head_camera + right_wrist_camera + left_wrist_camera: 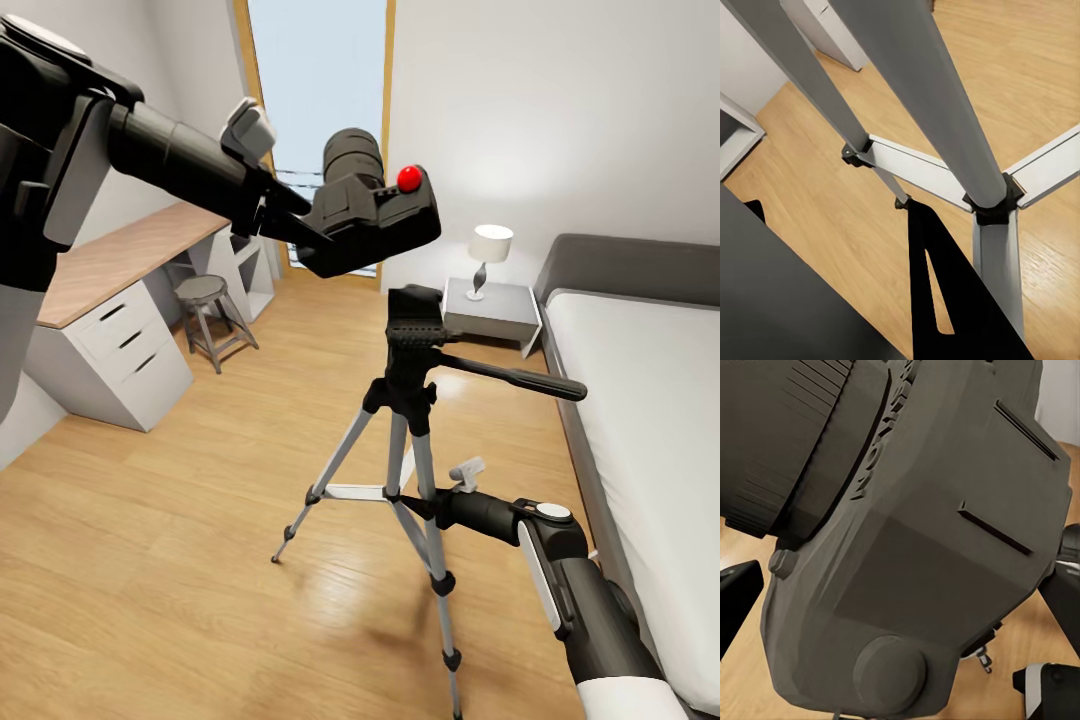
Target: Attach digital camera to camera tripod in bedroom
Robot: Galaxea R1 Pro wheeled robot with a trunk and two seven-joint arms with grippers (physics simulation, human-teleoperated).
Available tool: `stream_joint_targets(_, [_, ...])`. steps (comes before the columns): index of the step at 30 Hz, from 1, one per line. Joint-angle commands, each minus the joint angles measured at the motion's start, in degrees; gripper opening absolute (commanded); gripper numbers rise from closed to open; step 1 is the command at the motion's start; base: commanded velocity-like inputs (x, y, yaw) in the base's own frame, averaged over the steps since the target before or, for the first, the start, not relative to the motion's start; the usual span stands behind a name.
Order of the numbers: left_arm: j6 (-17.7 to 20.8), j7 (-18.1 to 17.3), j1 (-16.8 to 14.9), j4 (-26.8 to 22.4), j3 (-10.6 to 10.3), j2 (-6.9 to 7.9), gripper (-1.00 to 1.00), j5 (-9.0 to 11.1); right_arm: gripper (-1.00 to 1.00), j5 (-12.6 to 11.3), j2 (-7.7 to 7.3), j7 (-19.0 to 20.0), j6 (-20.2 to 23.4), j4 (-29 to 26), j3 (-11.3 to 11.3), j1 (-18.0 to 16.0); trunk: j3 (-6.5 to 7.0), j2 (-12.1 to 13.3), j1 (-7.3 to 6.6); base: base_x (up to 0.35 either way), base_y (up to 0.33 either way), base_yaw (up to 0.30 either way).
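Observation:
My left gripper [300, 222] is shut on the digital camera [372, 212], a chunky black body with a red round button [409, 178] on top and its lens pointing away. The camera hangs a little above the black head [414, 322] of the camera tripod [408, 420], slightly to its left. In the left wrist view the camera's body [922, 547] is very close. The tripod stands on the wood floor, its pan handle [520, 378] pointing right. My right gripper [416, 505] is shut on the tripod at its leg braces. The silver legs [922, 97] and one finger [937, 300] show up close.
A desk with white drawers [110, 345] and a small grey stool [205, 300] stand at the left. A nightstand [492, 312] with a lamp [489, 250] and the grey bed [640, 400] are at the right. A tall window [315, 90] is behind. Open wood floor [180, 560] lies in front.

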Motion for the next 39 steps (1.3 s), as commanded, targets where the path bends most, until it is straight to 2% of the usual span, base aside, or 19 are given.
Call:
stream_joint_targets(1, [0.44, -0.08, -0.1, -0.31, -0.1, 0.06, -1.0, 0.16, -1.0, 0.81, 0.02, 0.45, -0.11, -0.06, -0.11, -0.06, -0.1, -0.11, 0.03, 0.0, 0.0, 0.0])
stream_joint_targets(8, [0.99, -0.22, -0.11, -2.57, 0.68, 0.01, -1.0, 0.54, -1.0, 0.81, 0.02, 0.44, -0.11, -0.06, -0.11, -0.06, -0.1, -0.11, 0.03, 0.0, 0.0, 0.0])
stream_joint_targets(14, [1.5, -0.41, -0.04, -4.51, 2.61, 0.17, -1.0, 2.74, -1.0, 0.81, 0.02, 0.44, -0.11, -0.06, -0.11, -0.06, -0.1, -0.11, 0.03, 0.0, 0.0, 0.0])
stream_joint_targets(15, [1.5, -0.43, -0.04, -7.1, 4.31, 0.27, -1.0, 5.87, -1.0, 3.79, 0.02, 0.44, -0.68, -0.06, -0.11, -0.06, -0.1, -0.11, 0.03, 0.0, 0.0, 0.0])
stream_joint_targets(16, [1.5, -0.44, -0.04, -7.25, 4.43, 0.37, -1.0, 6.84, -1.0, 3.79, 0.02, 0.44, -0.68, -0.06, -0.11, -0.06, -0.1, -0.11, 0.03, 0.0, 0.0, 0.0])
stream_joint_targets(17, [1.5, -0.42, -0.05, -7.38, 4.59, 0.6, -1.0, 8.81, -1.0, 3.79, 0.02, 0.44, -0.68, -0.06, -0.11, -0.06, -0.1, -0.11, 0.03, 0.0, 0.0, 0.0])
stream_joint_targets(21, [1.5, -0.42, -0.03, -6.96, 4.78, 1.14, -1.0, 12.71, -1.0, 3.79, 0.02, 0.44, -0.68, -0.06, -0.15, -0.06, -0.1, -0.11, 0.03, 0.0, 0.0, 0.0])
stream_joint_targets(25, [1.5, -0.41, 0.01, -5.91, 4.84, 1.57, -1.0, 14.49, -1.0, 3.79, 0.02, 0.44, -0.68, -0.06, -0.12, -0.06, -0.1, -0.11, 0.03, 0.0, 0.0, 0.0])
stream_joint_targets(32, [1.5, -0.47, -0.01, -3.27, 4.81, 1.58, -1.0, 15.25, -1.0, 3.79, 0.02, 0.44, -0.68, -0.06, -0.12, -0.06, -0.1, -0.11, 0.03, 0.0, 0.0, 0.0])
stream_joint_targets(39, [1.5, -0.49, -0.02, 4.9, 4.5, 0.59, -1.0, 15.5, -1.0, 3.79, 0.02, 0.44, -0.68, -0.06, -0.13, -0.06, -0.1, -0.11, 0.03, 0.0, 0.0, 0.0])
